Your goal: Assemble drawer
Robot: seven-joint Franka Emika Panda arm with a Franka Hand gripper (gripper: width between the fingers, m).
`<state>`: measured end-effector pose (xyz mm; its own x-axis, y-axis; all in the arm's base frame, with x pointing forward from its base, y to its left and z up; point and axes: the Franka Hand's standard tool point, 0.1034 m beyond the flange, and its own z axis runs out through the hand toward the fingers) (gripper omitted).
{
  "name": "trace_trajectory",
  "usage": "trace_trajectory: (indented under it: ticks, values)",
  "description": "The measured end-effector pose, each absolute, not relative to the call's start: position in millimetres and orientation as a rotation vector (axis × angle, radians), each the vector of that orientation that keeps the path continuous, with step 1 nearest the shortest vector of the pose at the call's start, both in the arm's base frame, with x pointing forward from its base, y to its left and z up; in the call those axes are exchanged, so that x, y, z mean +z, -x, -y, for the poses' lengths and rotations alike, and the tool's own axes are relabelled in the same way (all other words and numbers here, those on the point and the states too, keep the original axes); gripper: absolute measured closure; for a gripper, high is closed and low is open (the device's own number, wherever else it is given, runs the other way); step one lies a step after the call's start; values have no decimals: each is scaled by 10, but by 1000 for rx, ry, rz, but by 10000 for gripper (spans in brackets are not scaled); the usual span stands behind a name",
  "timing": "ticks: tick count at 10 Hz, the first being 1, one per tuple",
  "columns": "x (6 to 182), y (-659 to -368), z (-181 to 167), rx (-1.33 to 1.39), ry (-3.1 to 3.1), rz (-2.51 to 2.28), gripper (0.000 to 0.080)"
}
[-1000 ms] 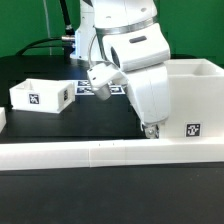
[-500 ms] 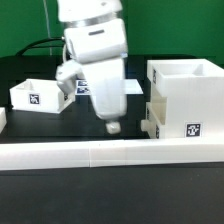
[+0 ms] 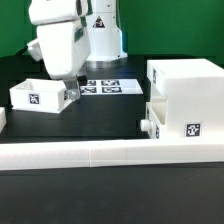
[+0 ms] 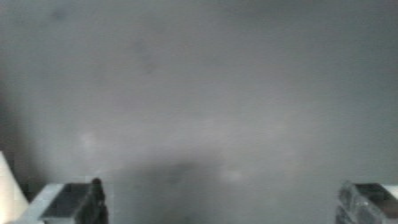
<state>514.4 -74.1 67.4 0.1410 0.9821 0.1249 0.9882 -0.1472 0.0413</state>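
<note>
White gripper (image 3: 70, 84) is fully opened and carries nothing: in the wrist view its fingers (image 4: 71, 202) stand at the two sides of the frame with only bare grey table (image 4: 196, 90) between them. Over the last second it has left the housing (image 3: 186, 80), where it stood low against the front, then risen and crossed to the exterior view's left. It now hangs just beside the loose tray (image 3: 38, 96), at the end of that tray nearer the housing. The housing stands at the exterior view's right, just behind the rail (image 3: 100, 152). The seated tray (image 3: 185, 125) occupies its lower part, knob toward the exterior view's left; whether it is pushed fully home cannot be confirmed from this angle. The marker board (image 3: 105, 88) lies farther back, between the loose tray and the housing. Judgement: one tray is inserted and released. The step in hand is the approach to the loose tray, which is not yet grasped and has yet to be carried across and slid into the housing.
</note>
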Motion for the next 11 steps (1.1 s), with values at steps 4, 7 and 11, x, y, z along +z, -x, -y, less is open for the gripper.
trace_trajectory:
  ticks: [4,7,11]
  values:
    - [649,-5144,733,-183,2427,1888,150]
    - [684,-5070,969,-186,2672,1532,150]
    - [731,-4882,1084,-201,2927,968,150]
